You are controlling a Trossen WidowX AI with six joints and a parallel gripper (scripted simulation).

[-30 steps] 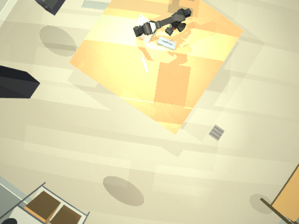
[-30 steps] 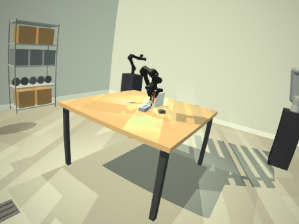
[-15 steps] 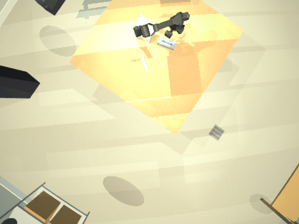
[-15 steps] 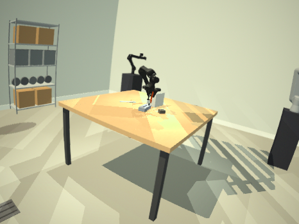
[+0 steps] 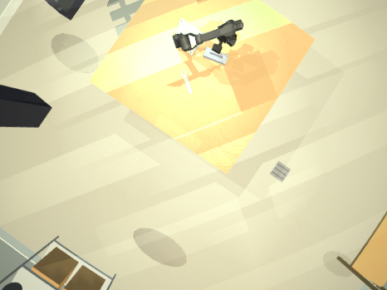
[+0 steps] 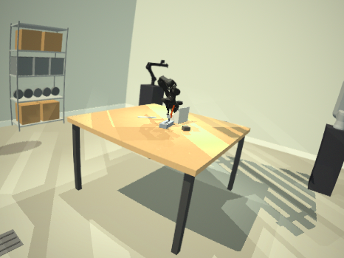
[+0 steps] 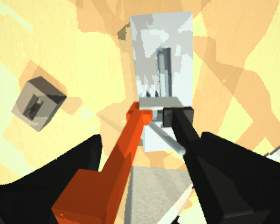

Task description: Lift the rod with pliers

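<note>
A wooden table (image 5: 166,112) (image 6: 122,133) (image 7: 100,30) stands on a pale floor, streaked with light and shadow; in the exterior view, a shelf unit (image 6: 66,66) with boxes rises at upper left, and a dark arm on a black pedestal (image 6: 151,95) stands behind the table. The gripper (image 5: 217,47) (image 6: 170,109) (image 7: 151,138) is clamped on the locking pliers (image 6: 172,111) (image 7: 126,152), its dark fingers at either side of the orange and black handles in the wrist view. The pliers' head is over the lower part of a pale channel block (image 5: 222,61) (image 6: 162,126) (image 7: 145,40), at upper centre of that view; whether it touches cannot be told. A lighter strip, seemingly the rod (image 7: 162,77), lies inside the block's slot. A small slotted block (image 6: 186,128) (image 7: 49,107) sits left of it in the wrist view. Beside the arm, in the exterior view, a grey panel (image 6: 183,115) stands upright. A white wrench-shaped thing (image 5: 188,83) (image 6: 147,117) lies on the table, below the arm in the top view.
</note>
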